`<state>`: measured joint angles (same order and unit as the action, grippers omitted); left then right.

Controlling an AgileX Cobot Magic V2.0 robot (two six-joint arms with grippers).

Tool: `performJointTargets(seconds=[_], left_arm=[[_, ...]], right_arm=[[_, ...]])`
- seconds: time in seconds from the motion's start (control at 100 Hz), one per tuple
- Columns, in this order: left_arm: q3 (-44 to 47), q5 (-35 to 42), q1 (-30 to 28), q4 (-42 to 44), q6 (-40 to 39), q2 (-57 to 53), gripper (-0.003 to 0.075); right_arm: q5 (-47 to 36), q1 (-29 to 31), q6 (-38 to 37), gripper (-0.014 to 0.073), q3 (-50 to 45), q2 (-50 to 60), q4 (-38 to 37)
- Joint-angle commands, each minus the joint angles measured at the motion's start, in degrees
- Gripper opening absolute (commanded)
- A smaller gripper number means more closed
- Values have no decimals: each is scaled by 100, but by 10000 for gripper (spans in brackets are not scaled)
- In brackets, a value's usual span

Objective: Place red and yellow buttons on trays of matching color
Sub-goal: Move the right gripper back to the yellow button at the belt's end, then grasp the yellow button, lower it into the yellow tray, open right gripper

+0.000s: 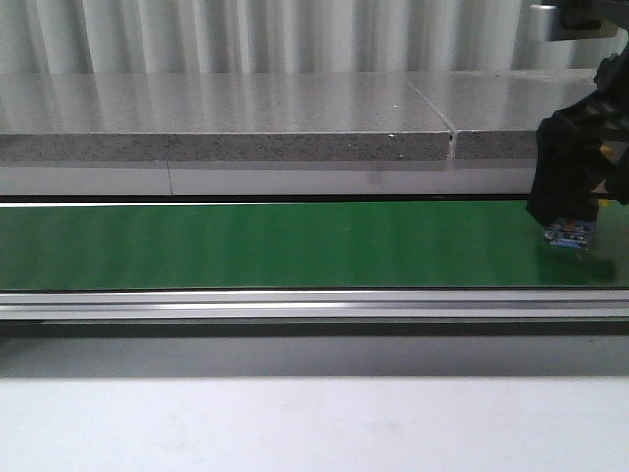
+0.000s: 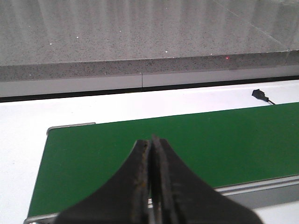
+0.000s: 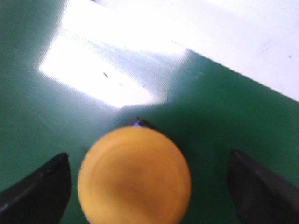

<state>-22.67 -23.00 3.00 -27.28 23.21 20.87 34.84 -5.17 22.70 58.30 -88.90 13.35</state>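
The right arm (image 1: 580, 147) reaches down from the upper right of the front view, its black wrist hanging almost straight over the right end of the green belt (image 1: 275, 244), with the right tool (image 3: 149, 186) low over the belt surface. In the right wrist view its two dark fingers (image 3: 37, 191) stand wide apart, one on each side of the yellow button (image 3: 134, 175), which sits on the belt between them; a clear gap shows on either side, so neither finger touches it (the button is blurred there, being so close to the lens). In the front view only a small blue part shows under the right tool, and the button's yellow cap cannot be made out. The left tool (image 2: 150, 186) shows only in the left wrist view, its fingers pressed together with nothing between them, poised above the left end of the belt. A small black part with a wire (image 2: 259, 95) lies on the white table (image 2: 140, 109) beyond the belt's far edge.
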Motion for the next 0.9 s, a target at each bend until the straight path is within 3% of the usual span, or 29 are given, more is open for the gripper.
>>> performJointTargets(seconds=[0.0, 0.07, 0.24, 0.31, 0.62, 0.89], left_arm=[[-162, 410, 63, -136, -6, 23, -20], [-162, 410, 63, -136, -6, 23, -20], [-162, 410, 63, -136, -6, 23, -20], [-162, 410, 63, -136, -6, 23, -20], [-162, 410, 63, -136, -6, 23, -20], [-162, 410, 63, -136, -6, 23, -20]], right_arm=[[-335, -3, 64, 627, 171, 177, 72], [-262, -3, 64, 545, 171, 177, 72], [-9, 10, 59, 237, 171, 177, 72], [45, 10, 59, 175, 171, 189, 72], [533, 316, -424, 162, 236, 705, 58], [1214, 1724, -1131, 162, 228, 1640, -686]])
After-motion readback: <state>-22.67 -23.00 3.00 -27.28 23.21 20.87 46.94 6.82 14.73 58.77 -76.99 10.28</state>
